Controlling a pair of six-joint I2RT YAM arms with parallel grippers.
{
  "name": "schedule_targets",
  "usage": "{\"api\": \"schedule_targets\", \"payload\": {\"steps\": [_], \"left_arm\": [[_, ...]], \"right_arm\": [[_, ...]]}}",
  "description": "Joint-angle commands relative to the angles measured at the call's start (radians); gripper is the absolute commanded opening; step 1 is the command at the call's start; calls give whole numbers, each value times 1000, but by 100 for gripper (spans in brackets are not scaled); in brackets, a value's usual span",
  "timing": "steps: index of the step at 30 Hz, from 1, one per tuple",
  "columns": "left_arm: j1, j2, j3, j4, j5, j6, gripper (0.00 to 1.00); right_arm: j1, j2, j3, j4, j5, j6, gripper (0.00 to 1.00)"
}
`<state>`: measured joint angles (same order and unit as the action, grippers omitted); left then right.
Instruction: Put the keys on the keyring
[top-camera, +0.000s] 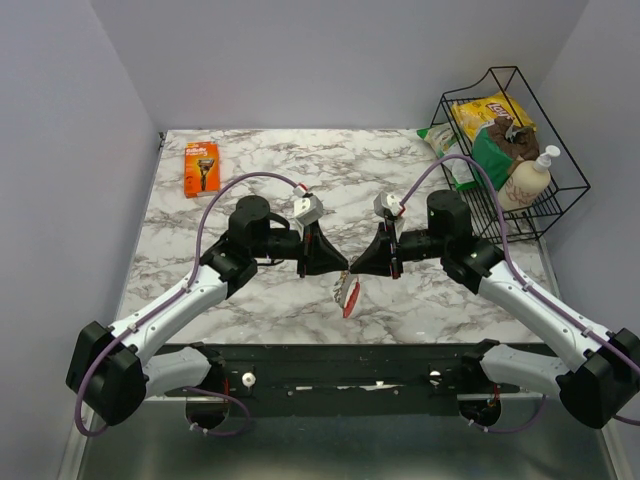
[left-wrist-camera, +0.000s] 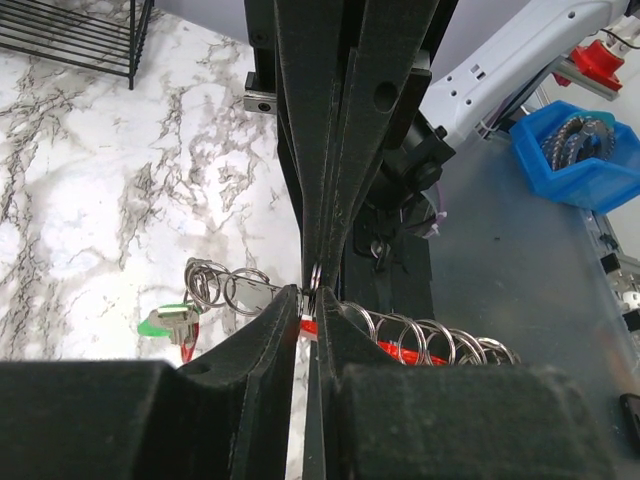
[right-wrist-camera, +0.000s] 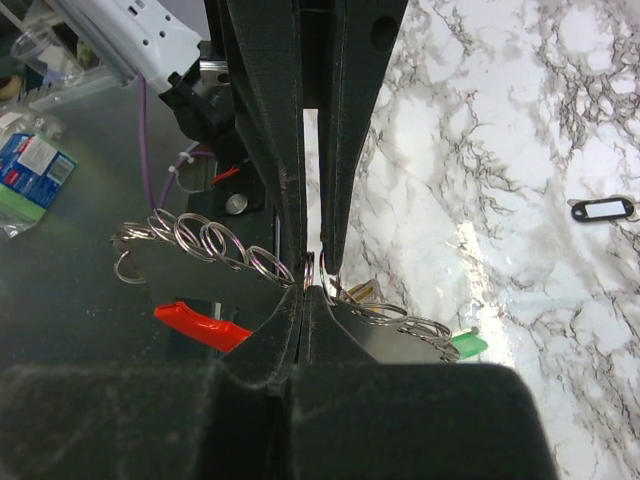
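The left tool (top-camera: 342, 266) and right tool (top-camera: 358, 266) meet tip to tip over the middle of the marble counter (top-camera: 250, 160). The keys (top-camera: 346, 295) hang just below that meeting point, held clear of the surface. The bunch is a chain of silvery split rings (left-wrist-camera: 430, 340), a red curved tag (right-wrist-camera: 200, 325) and a green head (left-wrist-camera: 165, 322). The right tool is pressed fully closed on a ring; the left tool shows only a thin slit, with a ring between its tips. The keyring (right-wrist-camera: 603, 209) – a small black oblong tag with a white label – lies flat on the counter, well apart.
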<state>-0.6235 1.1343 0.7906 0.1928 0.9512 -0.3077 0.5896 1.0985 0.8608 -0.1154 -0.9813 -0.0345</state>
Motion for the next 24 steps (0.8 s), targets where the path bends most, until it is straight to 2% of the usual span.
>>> {"api": "schedule_targets", "payload": {"steps": [1,2,6,12,13,17,18,24], "left_arm": [[-4,13,22,16,30,-4,19],[-5,16,24,14,34,-2,18],[-13,24,33,-16,34,12,0],[-22,39,38,-24,11,15,0],[-22,38,36,-21,5,12,0],[-22,21,6,51,-48,-11,0],[-22,15,-5,77,-72,-21,0],[-24,-28,-62,168,-140,-41,0]], "right_arm": [[12,-9,24,5,9,4,1],[12,-8,26,5,12,5,1],[12,-3,35,2,18,10,1],[13,-28,35,3,91,21,1],[13,-37,32,5,113,21,3],[13,-100,3,32,246,31,33],[13,-112,-3,48,272,50,46],[15,-206,-34,65,516,120,78]]}}
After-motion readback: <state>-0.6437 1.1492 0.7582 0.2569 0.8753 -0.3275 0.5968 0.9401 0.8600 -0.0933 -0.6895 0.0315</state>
